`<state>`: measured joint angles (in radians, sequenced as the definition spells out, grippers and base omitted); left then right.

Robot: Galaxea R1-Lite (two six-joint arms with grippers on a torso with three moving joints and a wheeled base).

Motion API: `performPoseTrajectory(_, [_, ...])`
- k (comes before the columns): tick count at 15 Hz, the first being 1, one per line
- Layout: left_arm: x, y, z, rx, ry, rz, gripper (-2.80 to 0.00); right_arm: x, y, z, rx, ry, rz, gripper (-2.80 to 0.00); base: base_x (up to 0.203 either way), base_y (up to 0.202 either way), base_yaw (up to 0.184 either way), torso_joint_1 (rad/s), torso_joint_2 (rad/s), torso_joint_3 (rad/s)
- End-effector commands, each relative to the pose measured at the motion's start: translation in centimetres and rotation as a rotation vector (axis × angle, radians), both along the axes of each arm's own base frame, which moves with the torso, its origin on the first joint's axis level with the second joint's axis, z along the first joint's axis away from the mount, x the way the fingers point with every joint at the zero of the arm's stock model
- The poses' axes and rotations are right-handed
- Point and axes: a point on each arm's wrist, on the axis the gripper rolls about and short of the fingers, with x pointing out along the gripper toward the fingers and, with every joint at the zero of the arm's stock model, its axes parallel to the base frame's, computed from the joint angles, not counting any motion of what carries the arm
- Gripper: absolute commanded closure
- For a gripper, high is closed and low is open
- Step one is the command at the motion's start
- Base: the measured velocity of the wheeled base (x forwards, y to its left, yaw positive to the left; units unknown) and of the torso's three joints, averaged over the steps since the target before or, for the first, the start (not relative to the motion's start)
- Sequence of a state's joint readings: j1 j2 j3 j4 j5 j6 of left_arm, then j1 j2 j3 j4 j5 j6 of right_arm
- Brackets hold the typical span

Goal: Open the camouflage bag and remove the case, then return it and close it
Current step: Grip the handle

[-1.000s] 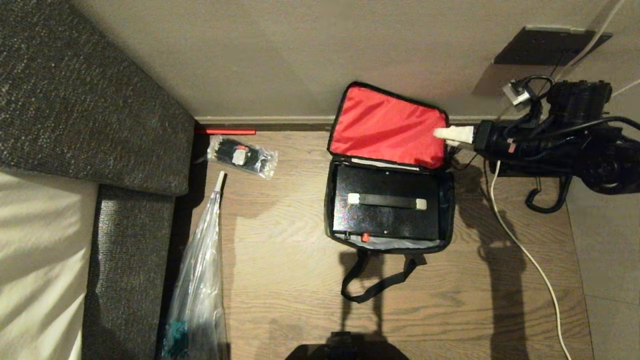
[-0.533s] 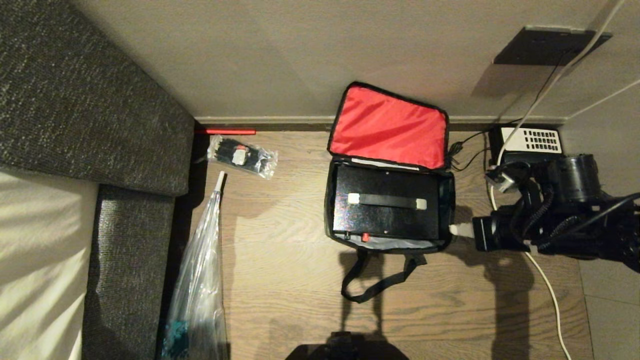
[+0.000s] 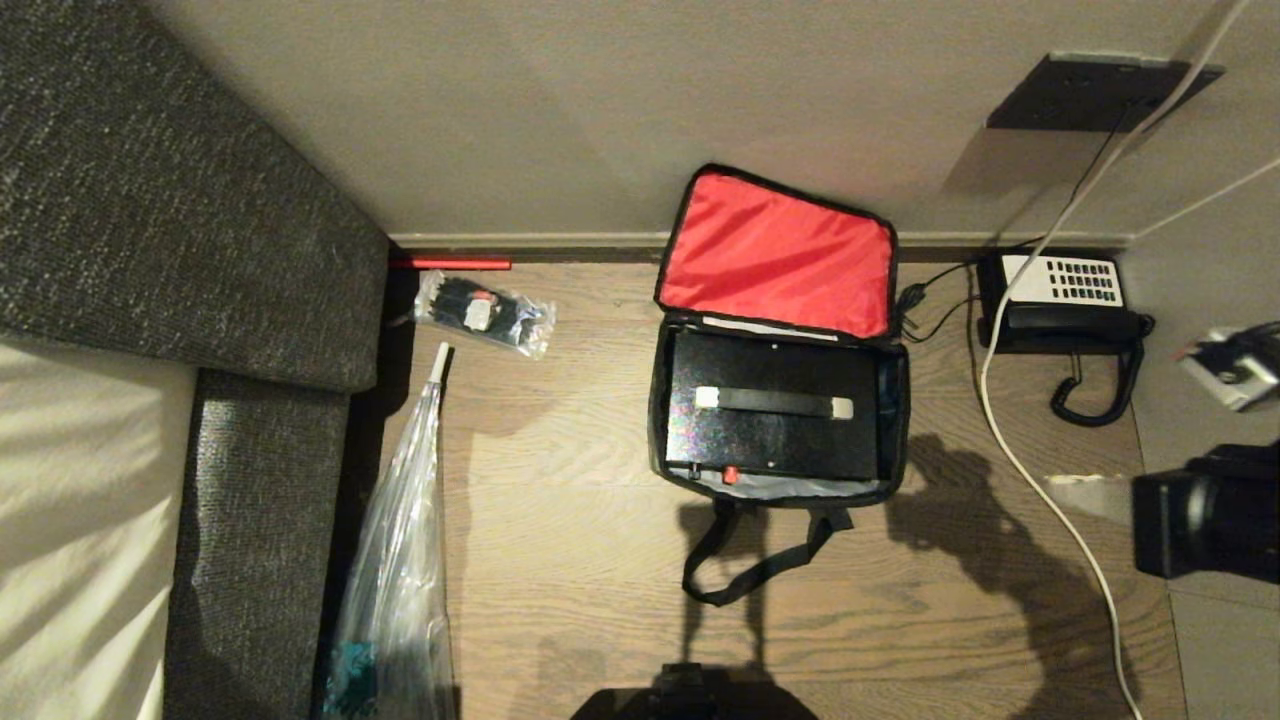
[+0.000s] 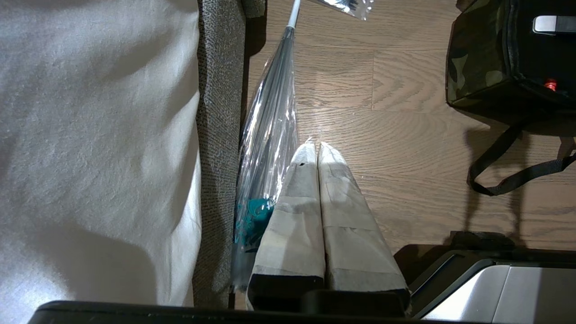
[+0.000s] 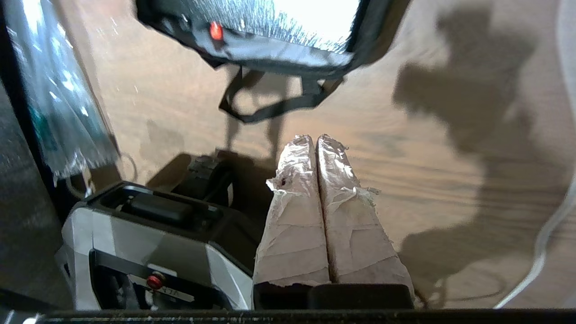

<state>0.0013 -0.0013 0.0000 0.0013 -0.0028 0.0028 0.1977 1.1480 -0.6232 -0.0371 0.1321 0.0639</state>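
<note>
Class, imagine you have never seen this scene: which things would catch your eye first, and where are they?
The camouflage bag stands open mid-floor, its red lid lining propped against the wall. Inside lies the case, glossy black. At the head view's right edge, the right gripper is shut on nothing, above bare floor.

Left gripper (image 4: 317, 148) — fingers (image 4: 297, 211) pressed together — hangs over the wooden floor (image 4: 396, 135), beside the clear plastic bag (image 4: 270, 130); camouflage bag (image 4: 477, 72) well apart.
</note>
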Motion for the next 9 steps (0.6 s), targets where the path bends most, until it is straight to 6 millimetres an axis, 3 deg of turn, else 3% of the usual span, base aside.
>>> performPoseTrajectory(1, [0.0, 0.0, -0.1, 0.000, 0.004, 0.000, 0.00, -7.7, -1.9, 1.7, 0.018, -0.241, -0.032, 0.00, 0.000, 0.000, 0.000, 0.000, 0.00, 0.000])
performPoseTrajectory(2, [0.0, 0.0, -0.1, 0.000, 0.005, 0.000, 0.00, -10.2, -2.4, 0.8, 0.006, -0.288, -0.041, 0.00, 0.000, 0.000, 0.000, 0.000, 0.00, 0.000])
performPoseTrajectory(4, [0.0, 0.0, -0.1, 0.000, 0.005, 0.000, 0.00, -13.5, -2.9, -3.4, -0.043, -0.290, -0.057, 0.00, 0.000, 0.000, 0.000, 0.000, 0.00, 0.000])
performPoseTrajectory(6, [0.0, 0.0, -0.1, 0.000, 0.005, 0.000, 0.00, -15.6, -3.0, -8.4, -0.088, -0.270, -0.093, 0.00, 0.000, 0.000, 0.000, 0.000, 0.00, 0.000])
performPoseTrajectory(9, [0.0, 0.0, -0.1, -0.001, 0.003, 0.000, 0.00, -16.9, -3.0, -11.3, -0.128, -0.352, -0.137, 0.00, 0.000, 0.000, 0.000, 0.000, 0.00, 0.000])
